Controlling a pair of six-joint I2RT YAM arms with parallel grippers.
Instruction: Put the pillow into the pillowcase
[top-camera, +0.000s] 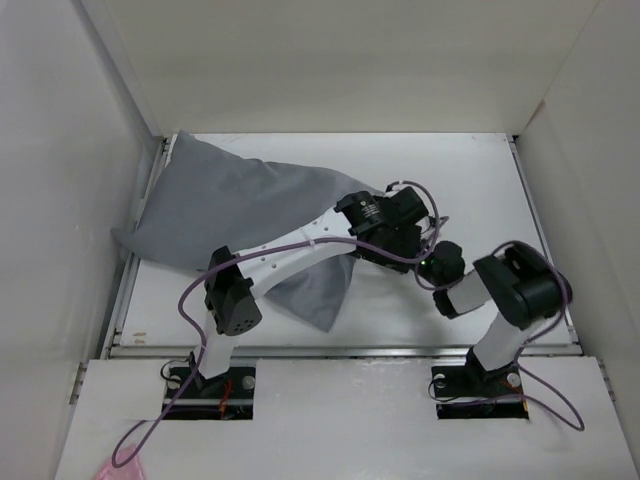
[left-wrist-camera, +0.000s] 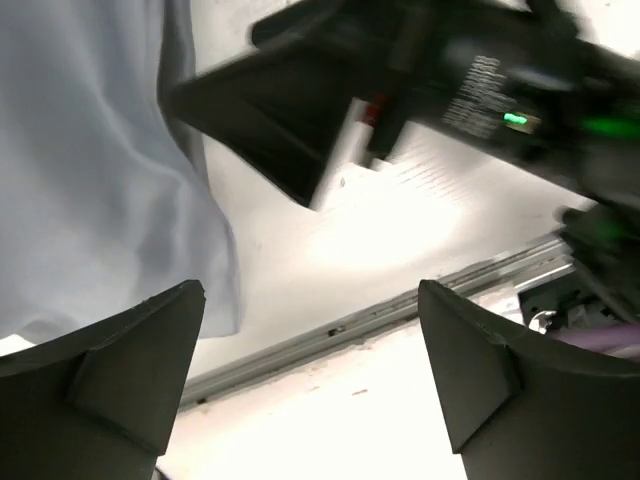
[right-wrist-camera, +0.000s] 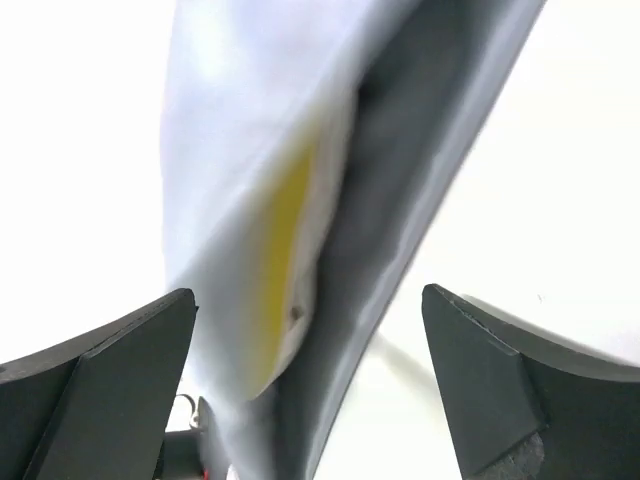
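1. Top cam: shows grey pillowcase (top-camera: 220, 210) sprawled diag. on white table (top-camera: 470, 180), from far-L corner down toward centre, wrinkled. Gives no sight of pillow from this angle. Shows L arm (top-camera: 290, 250) stretched across the case's near-R part and R arm (top-camera: 510, 290) bent in from the R side. Puts both wrist ends close together, just beside the case's R end. Can't tell jaw state from up here.

2. L wrist cam: shows left gripper (left-wrist-camera: 310, 390) w/ fingers (left-wrist-camera: 130, 370) spread wide and nothing btwn them. Beyond the gap shows only bare table and the metal rail (left-wrist-camera: 400, 310) along its edge. Puts pillowcase cloth at frame L, just above the finger on that side; can't tell if touching. Catches R arm's black end across the top, blurred, green light lit.

3. R wrist cam: shows right gripper (right-wrist-camera: 310, 400) spread wide too, clamped on nothing. Finds pillowcase cloth filling the gap ahead, very close and blurred. Shows pillow (right-wrist-camera: 285, 250) as a yellow edge band peeking out btwn a pale layer at frame L and a darker grey layer at frame R, i.e. sitting inside the case at this end. Can't tell whether cloth touches either finger.
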